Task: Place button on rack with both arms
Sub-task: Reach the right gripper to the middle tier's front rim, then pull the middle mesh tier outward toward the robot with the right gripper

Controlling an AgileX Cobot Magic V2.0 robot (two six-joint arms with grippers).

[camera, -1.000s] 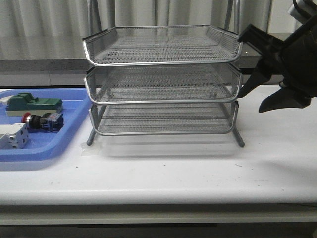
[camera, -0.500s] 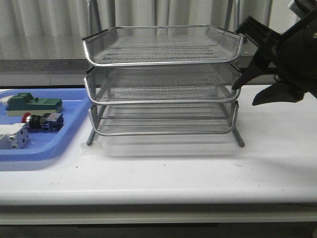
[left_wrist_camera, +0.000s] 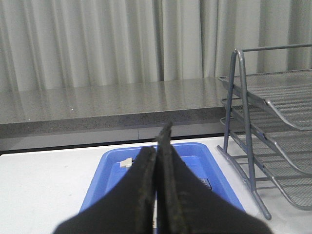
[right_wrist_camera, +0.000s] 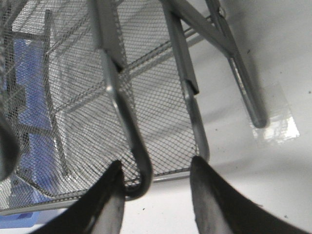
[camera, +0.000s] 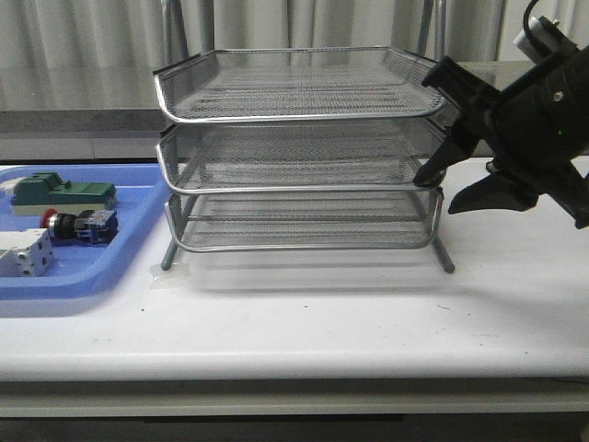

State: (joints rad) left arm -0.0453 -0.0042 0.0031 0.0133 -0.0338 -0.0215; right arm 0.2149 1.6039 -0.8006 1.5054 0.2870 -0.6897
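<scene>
Front view faces rack (camera: 299, 157) — wrist views share it.

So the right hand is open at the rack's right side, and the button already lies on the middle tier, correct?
Not quite. The front view shows the button lying in the blue tray, not on the rack. The right hand is indeed open at the rack's right side.

blue tray (camera: 138, 267) cut off leftward

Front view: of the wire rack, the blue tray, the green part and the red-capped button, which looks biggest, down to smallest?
1. Rack, by far the largest.
2. Blue tray, though the picture's edge cuts it off.
3. Green part.
4. Button, somewhat shorter than the green part.
</scene>
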